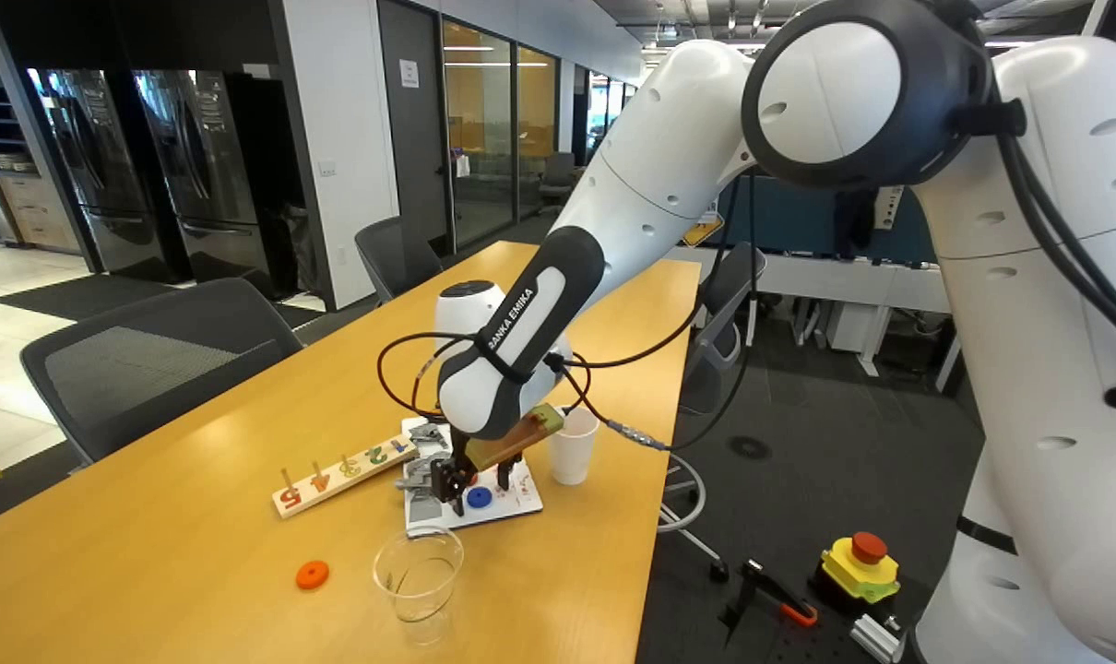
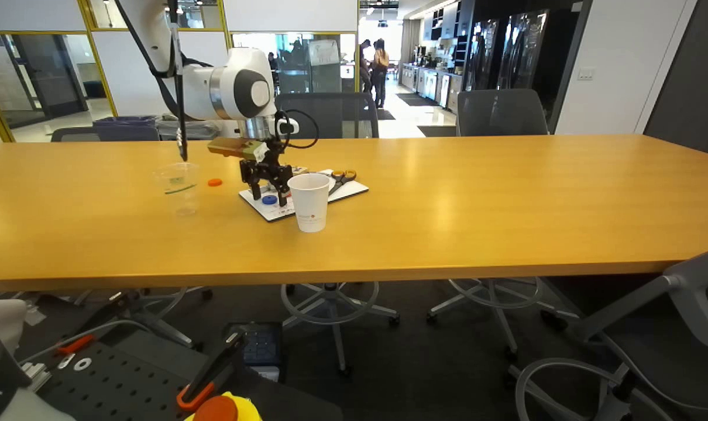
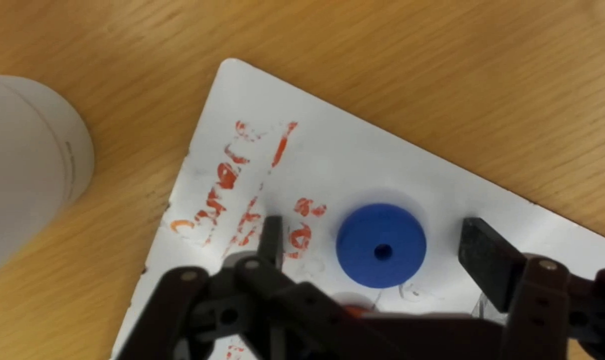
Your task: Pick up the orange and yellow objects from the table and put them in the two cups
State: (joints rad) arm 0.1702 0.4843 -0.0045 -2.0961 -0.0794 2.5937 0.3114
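In an exterior view, the orange disc (image 1: 313,575) is seen on the table (image 1: 180,590), eight o'clock from the gripper (image 1: 480,495), the clear cup (image 1: 420,588) at seven. The blue disc (image 3: 381,232) is straddled by spread jaws; no re-centring is needed before squeezing. The white cup (image 1: 574,452) is seen at two.

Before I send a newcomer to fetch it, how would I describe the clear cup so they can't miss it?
On the long wooden table, find the white board beneath the gripper. The clear cup stands upright beside that board, not on it, near an orange disc. Unlike the opaque white cup, it is see-through.
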